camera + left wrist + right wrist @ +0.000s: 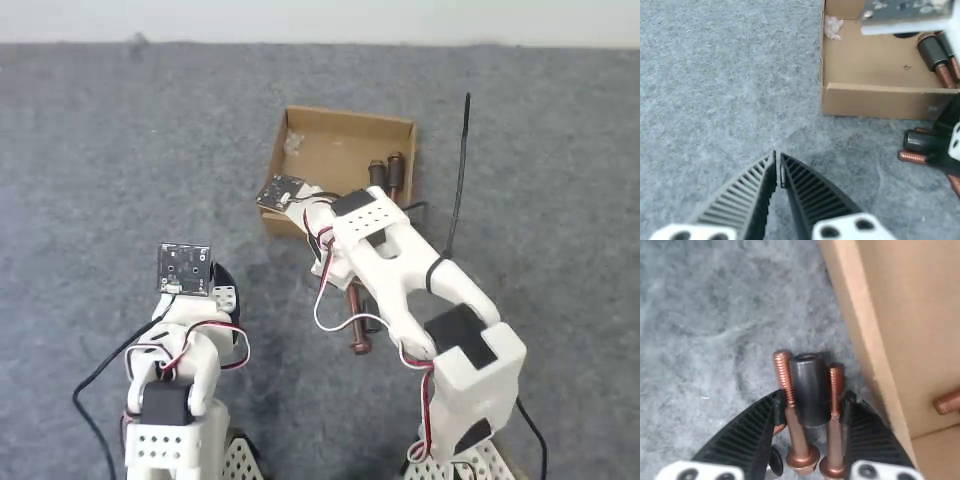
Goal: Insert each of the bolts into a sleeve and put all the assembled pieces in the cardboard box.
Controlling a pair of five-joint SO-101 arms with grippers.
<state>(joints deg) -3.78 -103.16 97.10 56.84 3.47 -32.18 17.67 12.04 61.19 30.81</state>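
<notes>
Right jaws: the right gripper is hanging released, its ridged black fingers spread around a cluster of parts and seemingly brushing the outer ones, though contact is hard to confirm.
Cluster: a short black cylindrical sleeve is lying between two long copper-coloured threaded bolts, all three side by side on the grey carpet.
Long axis: the parts are running straight out from the wrist, threaded tips pointing away, heads toward it.
Box: the open brown cardboard box is sitting just beside the cluster, already holding two assembled pieces.
Left jaws: the left gripper is resting clenched on nothing, well apart from the parts, so the right arm is nearer.
Hidden: the right bolt head is being slightly cut off, and the sleeve's near end is staying covered.
</notes>
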